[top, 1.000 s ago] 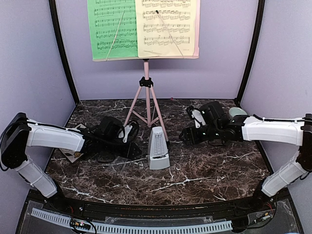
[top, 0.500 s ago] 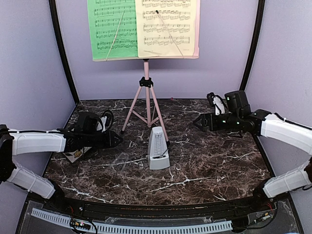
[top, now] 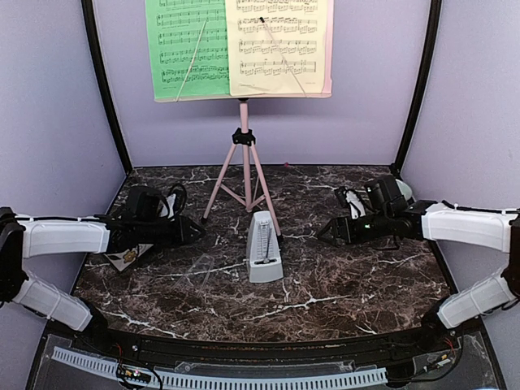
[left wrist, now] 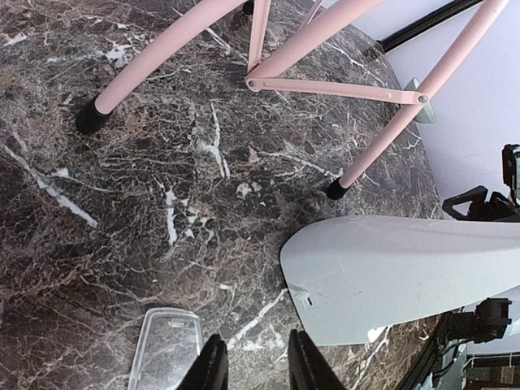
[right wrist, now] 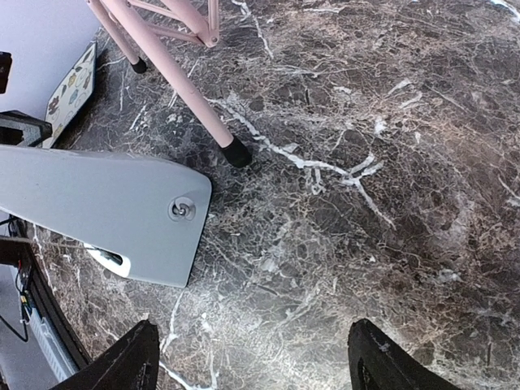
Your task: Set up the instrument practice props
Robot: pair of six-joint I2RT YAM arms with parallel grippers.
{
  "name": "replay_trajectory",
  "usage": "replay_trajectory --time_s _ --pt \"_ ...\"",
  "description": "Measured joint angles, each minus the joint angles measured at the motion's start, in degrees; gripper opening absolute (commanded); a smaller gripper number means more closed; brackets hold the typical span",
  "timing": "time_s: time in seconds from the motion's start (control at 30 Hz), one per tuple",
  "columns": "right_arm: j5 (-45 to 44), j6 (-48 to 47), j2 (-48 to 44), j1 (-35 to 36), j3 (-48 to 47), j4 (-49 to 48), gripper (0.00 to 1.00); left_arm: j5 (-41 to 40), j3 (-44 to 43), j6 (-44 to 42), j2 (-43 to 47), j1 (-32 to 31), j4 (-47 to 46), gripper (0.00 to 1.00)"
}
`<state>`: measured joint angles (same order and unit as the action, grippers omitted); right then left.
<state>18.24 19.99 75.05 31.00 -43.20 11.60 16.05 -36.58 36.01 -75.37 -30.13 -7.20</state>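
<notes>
Both empty, left end effector [top: 197, 231] barely parted, right end effector [top: 322, 234] wide; an inward swing could topple the metronome [top: 264, 248] or clip the stand [top: 243, 114].

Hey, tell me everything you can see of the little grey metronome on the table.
The metronome is a small light-grey pyramid that tapers to a narrow top. It looks like smooth plastic and has a round knob on one side face. It stands upright near the middle of the dark marbled table, just in front of the pink music stand, whose nearest foot sits close beside it. Nothing holds it.
</notes>
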Motion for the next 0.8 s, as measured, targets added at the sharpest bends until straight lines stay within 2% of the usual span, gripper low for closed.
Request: replay_trajectory --time_s 0.8 --pt "4.13 0.02 4.74 -0.04 0.07 -3.19 0.79 3.67 0.0 0.7 -2.69 1.55 -0.37 0.33"
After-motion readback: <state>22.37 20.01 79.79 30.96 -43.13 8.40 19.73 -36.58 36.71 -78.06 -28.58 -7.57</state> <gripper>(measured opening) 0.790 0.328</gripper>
